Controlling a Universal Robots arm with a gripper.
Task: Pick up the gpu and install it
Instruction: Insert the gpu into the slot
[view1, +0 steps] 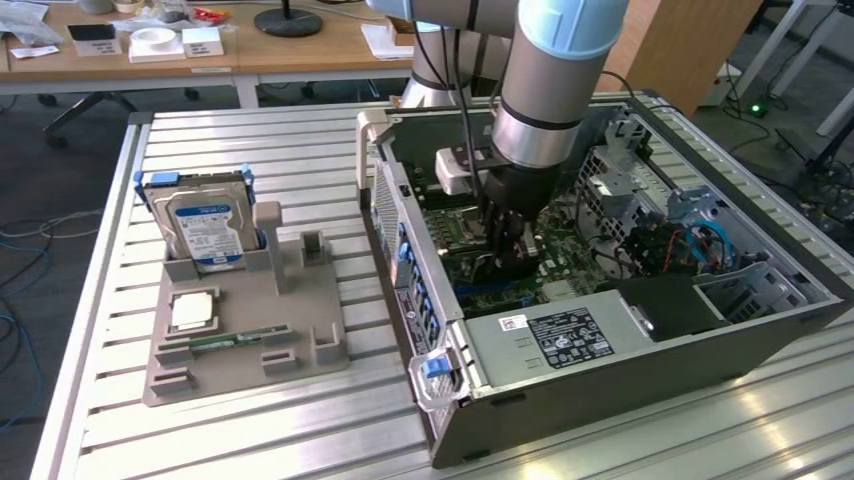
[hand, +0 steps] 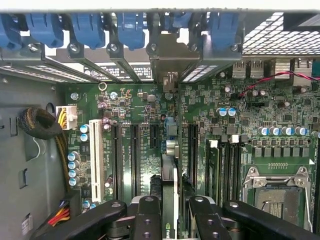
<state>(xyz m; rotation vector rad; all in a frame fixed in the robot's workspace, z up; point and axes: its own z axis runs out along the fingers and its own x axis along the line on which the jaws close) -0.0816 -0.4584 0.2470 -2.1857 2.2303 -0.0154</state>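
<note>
Gripper: the gripper (hand: 170, 207) is clamped on the gpu (hand: 169, 172); the fingers (hand: 146, 212) press the card's two faces from either side.
Arm: in the exterior view it reaches straight down into the open case (view1: 641, 370), with the gripper (view1: 513, 245) low among the boards.
Gpu: it stands on edge between the fingers and runs away from the gripper toward the case's rear wall, with its far end at the row of blue latches (hand: 130, 27).
Below the gripper: the motherboard (hand: 135, 115). The card lines up along one of the long slots (hand: 134, 155), with other slots just beside it on both sides.
Socket: the CPU socket (hand: 272, 185) lies to one side of the gripper, apart from the card.
Done: judging from the grip and the place, the pick-up and the carry into the case are done. The card is lined up with its slot.
Unclear: I cannot tell whether the card's lower edge is fully in the slot or just above it. The fingers hide that part.
Left: by my reading, seating needs confirming, and the grip is not yet released.
Holder: the grey holder (view1: 247, 350) sits well apart from the gripper, outside the case on the table (view1: 267, 430). It carries the hard drive (view1: 207, 225) and the memory stick (view1: 234, 340).
</note>
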